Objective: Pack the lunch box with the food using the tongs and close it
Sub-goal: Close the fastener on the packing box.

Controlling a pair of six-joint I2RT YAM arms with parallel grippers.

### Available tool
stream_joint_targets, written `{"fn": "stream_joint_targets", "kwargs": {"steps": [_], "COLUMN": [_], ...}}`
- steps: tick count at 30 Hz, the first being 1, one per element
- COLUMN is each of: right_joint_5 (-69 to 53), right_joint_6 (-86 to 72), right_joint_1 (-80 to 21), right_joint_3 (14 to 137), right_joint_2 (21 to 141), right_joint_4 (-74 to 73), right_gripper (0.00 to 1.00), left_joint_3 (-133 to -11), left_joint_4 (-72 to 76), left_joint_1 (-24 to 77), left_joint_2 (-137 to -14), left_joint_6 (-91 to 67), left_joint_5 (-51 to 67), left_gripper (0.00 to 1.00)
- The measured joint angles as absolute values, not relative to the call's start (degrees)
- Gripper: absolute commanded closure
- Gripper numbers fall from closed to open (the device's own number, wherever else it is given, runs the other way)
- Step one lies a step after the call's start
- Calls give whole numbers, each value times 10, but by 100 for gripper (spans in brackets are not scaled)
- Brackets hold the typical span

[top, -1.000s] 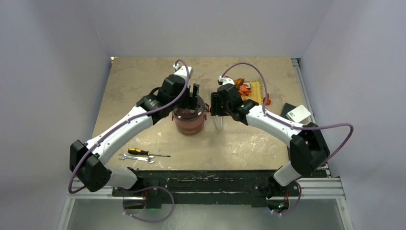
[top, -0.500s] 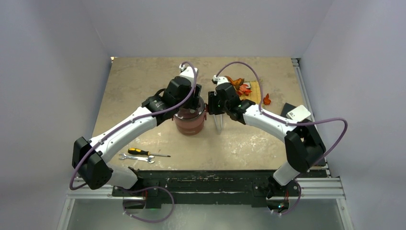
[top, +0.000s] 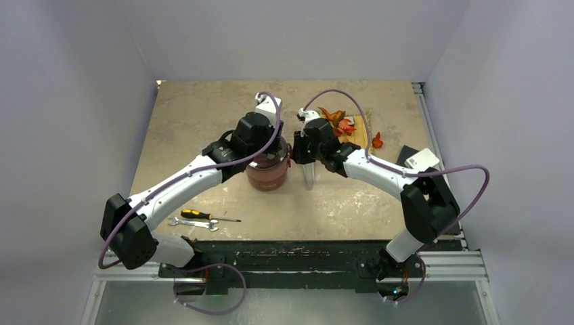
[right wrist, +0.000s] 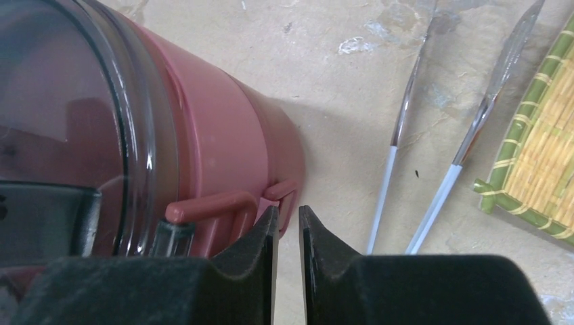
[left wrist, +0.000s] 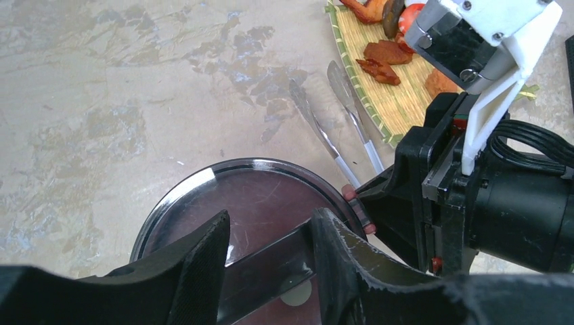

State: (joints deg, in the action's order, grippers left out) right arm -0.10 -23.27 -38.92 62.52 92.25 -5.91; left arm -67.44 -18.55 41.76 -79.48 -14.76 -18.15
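The dusty-red lunch box (top: 267, 175) stands stacked at mid-table with its dark see-through top lid (left wrist: 257, 196) on. My left gripper (left wrist: 271, 227) hangs over the lid, open, and the lid's handle bar (left wrist: 271, 264) runs slantwise between its fingers. At the box's right side my right gripper (right wrist: 289, 211) has its jaws almost together on the red side handle (right wrist: 281, 193). The silver tongs (left wrist: 325, 135) lie on the table between the box and the mat; nothing holds them. Orange and red food (left wrist: 382, 53) lies on the mat.
The yellow woven mat (right wrist: 541, 156) lies right of the tongs (right wrist: 389, 169). One orange piece (top: 377, 141) sits on the table beyond it. A screwdriver (top: 200, 215) and a small wrench (top: 193, 223) lie near the front left. A white-and-black object (top: 421, 160) is at the right edge.
Both grippers have narrowed. The left one is still over the lid handle. The right one has shifted left up against the box's side handle.
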Motion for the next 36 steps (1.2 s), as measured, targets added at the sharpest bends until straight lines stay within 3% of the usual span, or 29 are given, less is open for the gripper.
{"fn": "stream_joint_targets", "kwargs": {"steps": [15,25,30,36], "right_joint_5": [-28,-21,3,57], "right_joint_6": [-230,-212,-225,-263], "right_joint_1": [-389,-398,-404,-410], "right_joint_3": [625,627,630,631], "right_joint_2": [922,923,923,910], "right_joint_4": [-51,-55,-70,-112], "right_gripper": [87,86,80,54], "left_joint_3": [-629,-622,-623,-639], "left_joint_4": [-117,-99,-102,-176], "left_joint_1": [416,416,416,416], "left_joint_2": [-776,-778,-775,-752], "left_joint_6": [-118,-109,-110,-134], "left_joint_5": [-160,-156,-161,-178], "left_gripper": [71,71,58,29]}}
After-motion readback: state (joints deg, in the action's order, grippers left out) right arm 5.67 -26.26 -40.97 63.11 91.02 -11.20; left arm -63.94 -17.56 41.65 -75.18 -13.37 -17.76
